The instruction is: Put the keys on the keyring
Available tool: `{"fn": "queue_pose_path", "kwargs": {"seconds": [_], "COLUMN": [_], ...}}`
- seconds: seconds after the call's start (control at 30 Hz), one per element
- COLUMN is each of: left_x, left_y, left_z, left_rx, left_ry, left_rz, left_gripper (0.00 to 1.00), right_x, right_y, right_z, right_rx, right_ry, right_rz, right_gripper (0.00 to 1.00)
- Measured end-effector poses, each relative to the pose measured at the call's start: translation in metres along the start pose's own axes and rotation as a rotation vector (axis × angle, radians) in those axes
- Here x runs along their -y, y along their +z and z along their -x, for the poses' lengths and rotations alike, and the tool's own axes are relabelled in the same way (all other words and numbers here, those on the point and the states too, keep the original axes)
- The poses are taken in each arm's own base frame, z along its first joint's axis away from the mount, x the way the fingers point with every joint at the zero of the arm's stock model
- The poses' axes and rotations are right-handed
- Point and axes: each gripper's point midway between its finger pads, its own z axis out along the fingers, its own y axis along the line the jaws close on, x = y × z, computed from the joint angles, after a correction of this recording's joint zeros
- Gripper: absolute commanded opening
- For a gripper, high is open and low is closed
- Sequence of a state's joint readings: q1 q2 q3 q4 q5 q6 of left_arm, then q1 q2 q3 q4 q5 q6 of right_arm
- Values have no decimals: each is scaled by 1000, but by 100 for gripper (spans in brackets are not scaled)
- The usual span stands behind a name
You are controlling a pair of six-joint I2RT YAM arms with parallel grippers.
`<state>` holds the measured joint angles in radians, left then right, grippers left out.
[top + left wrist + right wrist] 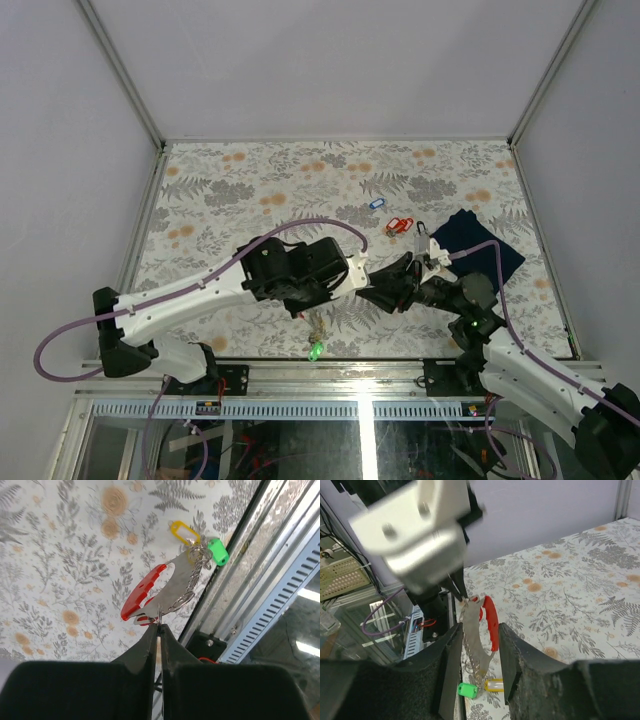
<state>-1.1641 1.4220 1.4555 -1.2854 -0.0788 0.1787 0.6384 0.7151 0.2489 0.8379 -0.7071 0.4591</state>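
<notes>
Above the tabletop's (220, 190) near edge we pinch the keyring (142, 597) in our left gripper (159, 627), a green-tagged key (218, 551) dangling; our right gripper (479, 645) is off to the right of it, jaws partly apart. The red-tagged keys (399, 226) lie right of the tabletop's middle.

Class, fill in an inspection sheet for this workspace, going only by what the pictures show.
Surface: table under a floral cover.
Job's things: blue-tagged key and red-tagged keys lie loose; keyring bunch, with green tag and yellow tag, is held above the near edge.
Clutter: navy cloth, right side.
Grippers: left gripper shut on the keyring bunch; right gripper partly open, empty, to the right of it.
Cables: purple cables along both arms.
Surroundings: pale walls, metal frame.
</notes>
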Motion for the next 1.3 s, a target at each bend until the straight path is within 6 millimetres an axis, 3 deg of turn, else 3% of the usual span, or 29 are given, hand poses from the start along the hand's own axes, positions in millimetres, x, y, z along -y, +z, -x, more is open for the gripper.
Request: {"fn": "queue_pose_path", "kwargs": {"seconds": [0.27, 0.4, 0.53, 0.7, 0.8, 1.0, 1.3], "left_x": [-19, -26, -31, -33, -33, -34, -37], "left_y": [-40, -55, -64, -69, -69, -69, -69], "left_z": [33, 43, 51, 56, 57, 57, 60], "left_rx": [216, 281, 318, 342, 342, 344, 353], "left_ry": [-39, -56, -66, -72, -73, -76, -87], "left_rz": [75, 105, 125, 135, 136, 138, 149], "left_gripper": [0, 0, 0, 0, 0, 0, 0], "right_x": [6, -5, -22, -5, 4, 8, 2], "right_y": [-9, 2, 18, 29, 36, 51, 61], "right_z": [-7, -9, -20, -34, -32, -22, -27], "right_rx": [41, 63, 64, 33, 29, 58, 65], "right_ry": [-110, -215, -295, -339, -356, -364, -334], "right_rz": [-39, -21, -2, -86, -125, -138, -111], "right_gripper": [59, 62, 73, 73, 70, 65, 55]}}
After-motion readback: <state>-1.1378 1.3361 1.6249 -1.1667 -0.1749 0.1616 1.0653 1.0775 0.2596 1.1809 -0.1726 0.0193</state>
